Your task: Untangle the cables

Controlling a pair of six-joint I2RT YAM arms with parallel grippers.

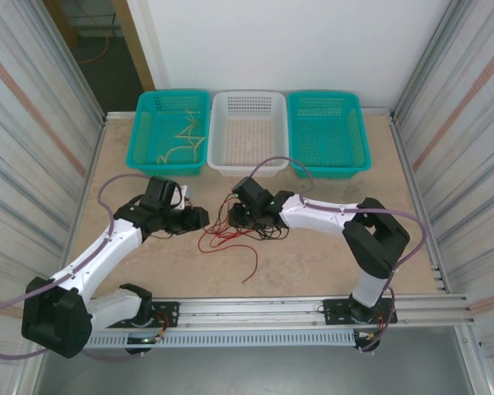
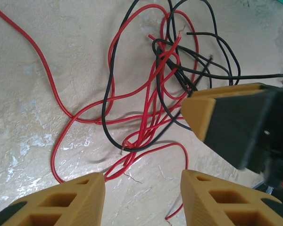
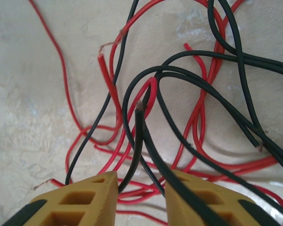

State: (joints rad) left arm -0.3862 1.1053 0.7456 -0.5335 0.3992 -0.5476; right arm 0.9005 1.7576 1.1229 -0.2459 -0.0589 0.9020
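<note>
The red and black cables lie tangled on the table between my two grippers. Red cable loops cross black cable in the left wrist view. My left gripper stands open just left of the tangle, with bare table and a red wire end between its fingers. My right gripper is down on the tangle's right side, its jaws apart with black cable strands running up between them over red cable. One right finger shows in the left wrist view. Pale yellow cables lie in the left teal basket.
Three baskets stand in a row at the back: a teal basket, a white basket and another teal basket. A red cable end trails toward the near rail. Ribbed walls close both sides.
</note>
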